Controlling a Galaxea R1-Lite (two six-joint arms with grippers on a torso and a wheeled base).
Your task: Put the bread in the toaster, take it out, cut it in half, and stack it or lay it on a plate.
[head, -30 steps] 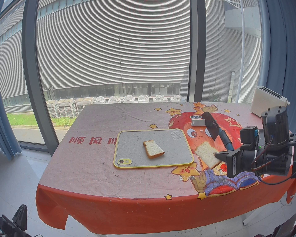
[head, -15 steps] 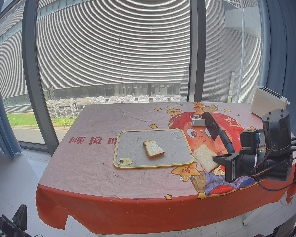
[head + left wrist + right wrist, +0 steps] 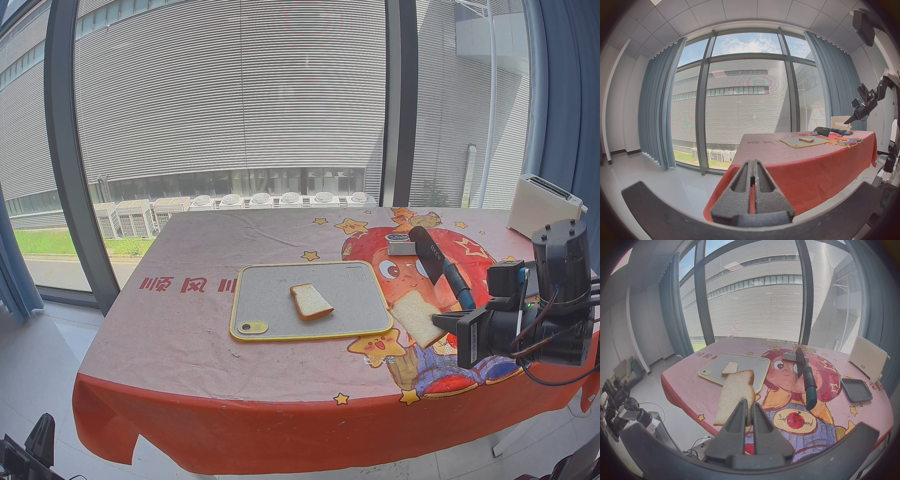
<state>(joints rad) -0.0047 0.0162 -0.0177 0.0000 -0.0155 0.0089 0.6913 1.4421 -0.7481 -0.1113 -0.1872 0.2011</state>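
Right tool pinching edge of bread slice over tabletop, knife just beyond tool, cutting board with smaller bread piece off its left side, left tool closed on nothing

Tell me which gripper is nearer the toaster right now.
Right. The right gripper holds a bread slice above the table's right side, the toaster beyond it at the far corner. The left gripper sits low, off the table's left edge.
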